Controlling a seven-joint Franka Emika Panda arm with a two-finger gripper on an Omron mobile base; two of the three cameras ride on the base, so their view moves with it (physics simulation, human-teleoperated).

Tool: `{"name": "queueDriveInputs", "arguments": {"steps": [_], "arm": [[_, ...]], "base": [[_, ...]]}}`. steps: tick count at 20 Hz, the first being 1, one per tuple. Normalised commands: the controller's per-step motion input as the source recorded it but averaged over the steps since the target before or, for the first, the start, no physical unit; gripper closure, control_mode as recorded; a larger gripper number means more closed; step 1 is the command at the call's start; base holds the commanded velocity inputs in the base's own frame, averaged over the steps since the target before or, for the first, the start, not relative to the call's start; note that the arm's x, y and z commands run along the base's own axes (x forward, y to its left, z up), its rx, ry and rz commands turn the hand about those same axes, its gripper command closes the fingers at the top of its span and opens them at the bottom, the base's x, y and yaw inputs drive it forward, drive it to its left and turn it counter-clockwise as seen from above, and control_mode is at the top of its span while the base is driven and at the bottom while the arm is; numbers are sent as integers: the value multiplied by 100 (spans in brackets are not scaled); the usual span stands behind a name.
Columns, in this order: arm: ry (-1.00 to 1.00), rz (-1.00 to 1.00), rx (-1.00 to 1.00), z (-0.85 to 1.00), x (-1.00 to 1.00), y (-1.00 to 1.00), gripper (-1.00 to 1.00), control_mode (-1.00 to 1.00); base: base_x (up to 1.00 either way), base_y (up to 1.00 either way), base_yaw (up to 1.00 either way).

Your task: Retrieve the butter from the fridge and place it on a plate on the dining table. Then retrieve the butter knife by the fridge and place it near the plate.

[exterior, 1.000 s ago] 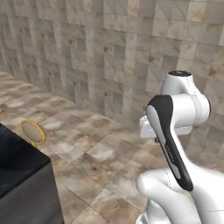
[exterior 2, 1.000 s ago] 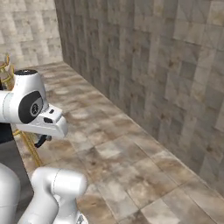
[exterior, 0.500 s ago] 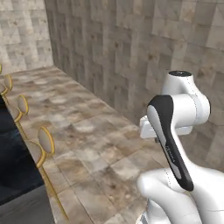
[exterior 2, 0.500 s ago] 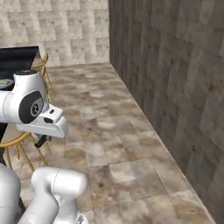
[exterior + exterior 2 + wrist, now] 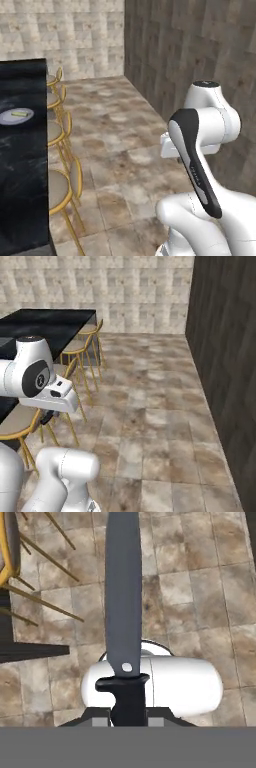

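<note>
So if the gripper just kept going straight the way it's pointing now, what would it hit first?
Probably the stone tile floor. In the hand view the gripper, shut on the butter knife, points down at bare tiles, so the blade would likely arrive first; depth is unclear.

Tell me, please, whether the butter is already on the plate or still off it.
On it: the butter lies as a pale yellow stick across the plate on the dining table.

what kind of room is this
Most likely a kitchen-dining area: a long dining table with a black marble top, a row of gold-framed stools along it, a plate holding butter, and a stone tile floor.
</note>
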Motion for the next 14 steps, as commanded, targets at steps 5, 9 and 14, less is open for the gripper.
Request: {"name": "queueDriveInputs", "arguments": {"steps": [5,9,14], "arm": [[0,0,0,0,0,0,100,100],[0,0,0,0,0,0,100,100],[0,0,0,0,0,0,100,100]], "base": [[100,-32,53],[100,-34,53],[97,-53,52]]}}
